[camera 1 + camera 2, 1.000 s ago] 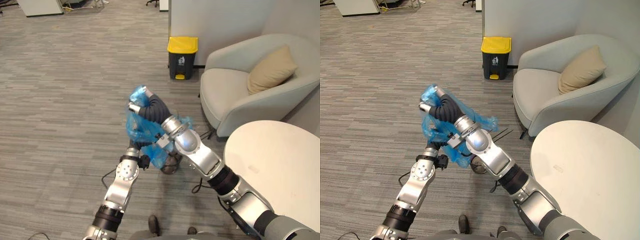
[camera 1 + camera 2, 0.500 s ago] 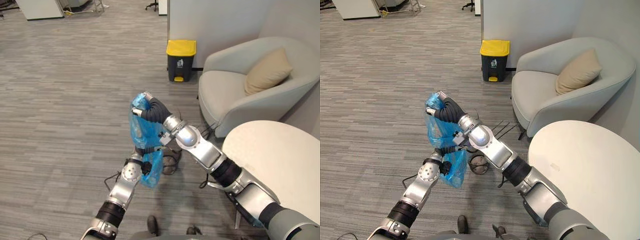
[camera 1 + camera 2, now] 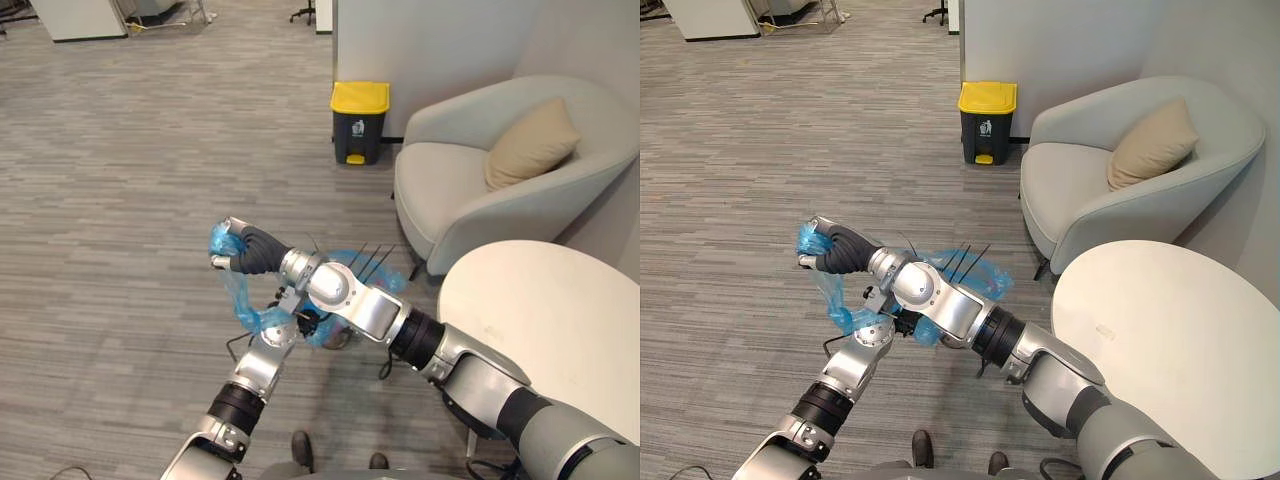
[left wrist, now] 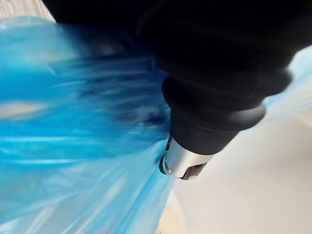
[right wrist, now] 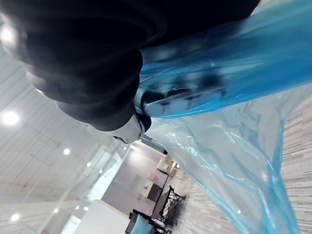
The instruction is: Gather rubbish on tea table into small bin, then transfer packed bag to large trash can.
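Your right hand (image 3: 238,250) is curled tight round a bunched end of the thin, translucent blue plastic rubbish bag (image 3: 238,292), lifted clear of the grey plank floor (image 3: 120,200). From that fist the bag runs as a taut strip down to your left wrist (image 3: 288,322), just below and slightly to the right of the right hand. Your right forearm hides the left hand, so I cannot tell how it holds. More of the bag billows loose behind your right forearm.

The main risk, as I judge it, is tearing. The film is stretched between two hands, and pulling them further apart could split it and spill whatever is inside. You also cannot see which end is the mouth. If it is the end at the left hand, easing off there may dump the contents on the floor.

The loose fold behind the forearm could snag on the arm as you swing.

The black trash can with the yellow lid (image 3: 360,122) stands well ahead of the right hand, with its lid down. Arriving with both hands busy leaves nothing free to open it. The pale grey armchair (image 3: 470,190) sits close on its right, and the round white table (image 3: 560,330) is beside your right elbow, so watch both when turning.
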Controlling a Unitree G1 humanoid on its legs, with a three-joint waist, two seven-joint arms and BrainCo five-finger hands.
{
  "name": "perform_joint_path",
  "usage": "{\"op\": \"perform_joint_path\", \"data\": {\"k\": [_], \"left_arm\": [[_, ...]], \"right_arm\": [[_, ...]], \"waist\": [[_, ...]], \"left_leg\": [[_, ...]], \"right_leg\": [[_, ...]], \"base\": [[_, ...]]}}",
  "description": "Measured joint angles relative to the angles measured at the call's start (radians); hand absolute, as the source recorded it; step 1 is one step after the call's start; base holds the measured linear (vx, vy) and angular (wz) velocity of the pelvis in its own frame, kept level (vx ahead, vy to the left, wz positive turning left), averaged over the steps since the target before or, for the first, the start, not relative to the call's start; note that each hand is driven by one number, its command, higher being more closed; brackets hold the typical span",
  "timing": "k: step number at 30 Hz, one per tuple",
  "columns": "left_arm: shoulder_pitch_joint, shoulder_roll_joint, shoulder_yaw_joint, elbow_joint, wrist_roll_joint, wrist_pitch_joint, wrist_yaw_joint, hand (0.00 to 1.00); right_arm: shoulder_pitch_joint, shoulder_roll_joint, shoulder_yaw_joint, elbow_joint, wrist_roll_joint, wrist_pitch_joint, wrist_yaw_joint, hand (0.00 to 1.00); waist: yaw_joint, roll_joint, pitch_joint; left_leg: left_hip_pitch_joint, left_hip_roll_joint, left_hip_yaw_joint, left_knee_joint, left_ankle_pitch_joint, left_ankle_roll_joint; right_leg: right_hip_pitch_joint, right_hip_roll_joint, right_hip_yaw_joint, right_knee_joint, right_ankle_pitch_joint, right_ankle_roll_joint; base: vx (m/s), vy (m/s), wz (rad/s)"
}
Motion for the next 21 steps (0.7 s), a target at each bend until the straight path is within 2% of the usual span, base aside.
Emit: {"op": "perform_joint_path", "data": {"k": [4, 8, 13, 17, 21], "left_arm": [[0.104, -0.002, 0.093, -0.080, 0.000, 0.000, 0.010, 1.00], [0.228, -0.005, 0.233, -0.087, -0.014, 0.000, 0.024, 1.00], [0.343, -0.009, 0.346, -0.089, -0.035, 0.000, 0.038, 1.00], [0.407, 0.000, 0.425, -0.089, -0.051, -0.001, 0.042, 1.00], [0.443, 0.045, 0.436, -0.056, -0.058, -0.007, 0.039, 1.00]], "right_arm": [[0.045, -0.110, -0.006, -0.078, -0.080, -0.005, 0.016, 0.00], [0.168, -0.193, -0.092, -0.135, -0.186, -0.023, 0.014, 0.00], [0.278, -0.323, -0.164, -0.176, -0.227, -0.040, 0.014, 0.00], [0.446, -0.446, -0.296, -0.236, -0.261, -0.079, 0.011, 0.00], [0.636, -0.494, -0.364, -0.220, -0.259, -0.080, 0.016, 0.00]], "waist": [[-0.002, 0.000, 0.000], [-0.001, -0.001, 0.000], [0.003, -0.002, 0.000], [0.007, -0.010, -0.004], [0.008, -0.025, -0.006]], "left_leg": [[0.000, 0.000, 0.001, 0.000, 0.000, 0.000], [0.003, 0.000, 0.006, -0.001, 0.000, 0.000], [0.003, -0.006, 0.004, -0.002, -0.001, -0.001], [-0.013, -0.016, -0.007, -0.002, -0.004, -0.004], [-0.034, -0.022, -0.021, -0.002, -0.003, -0.004]], "right_leg": [[0.000, 0.000, 0.003, 0.000, 0.000, 0.000], [-0.001, 0.000, 0.005, 0.002, -0.001, 0.002], [-0.008, -0.007, 0.003, 0.004, -0.014, 0.019], [-0.018, -0.017, -0.008, 0.002, -0.021, 0.018], [-0.022, -0.020, -0.018, -0.010, -0.016, 0.023]], "base": [[0.00, 0.000, 0.00], [0.00, 0.010, -0.02], [0.00, 0.000, 0.02], [0.01, 0.018, 0.10], [0.05, 0.029, 0.10]]}}
